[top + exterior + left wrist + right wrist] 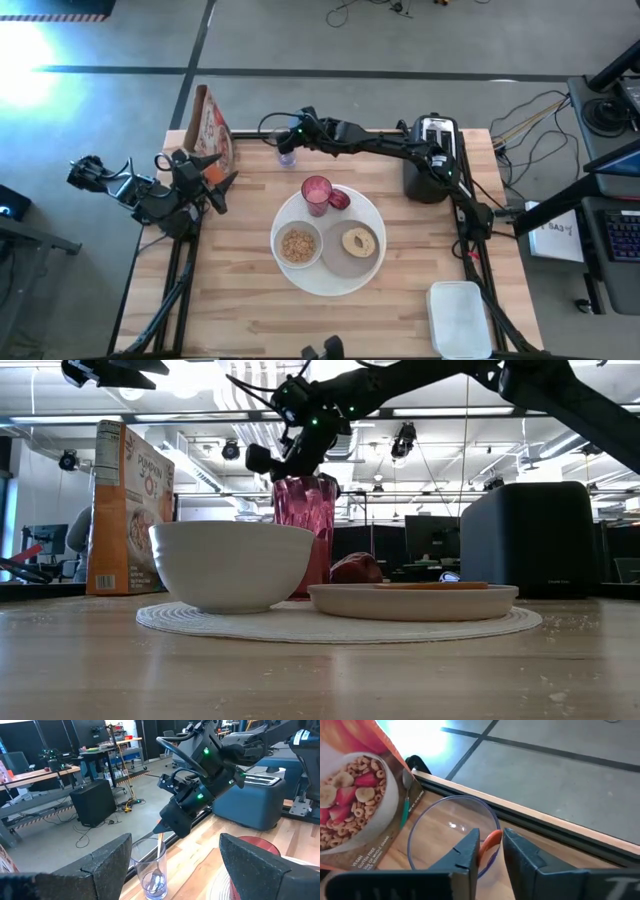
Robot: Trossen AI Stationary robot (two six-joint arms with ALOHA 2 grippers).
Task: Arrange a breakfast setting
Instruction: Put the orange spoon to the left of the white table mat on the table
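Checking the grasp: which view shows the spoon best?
The left wrist view: the spoon stands in the clear glass under the right end effector. The right wrist view shows only its orange handle between the fingers; the high and low views hide it.

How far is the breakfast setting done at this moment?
Done: the placemat holds the bowl with cereal, the plate with the bagel, the tumbler and a red fruit. In hand: the right tool closes on the spoon's orange handle in a clear glass. Left: placing the spoon.
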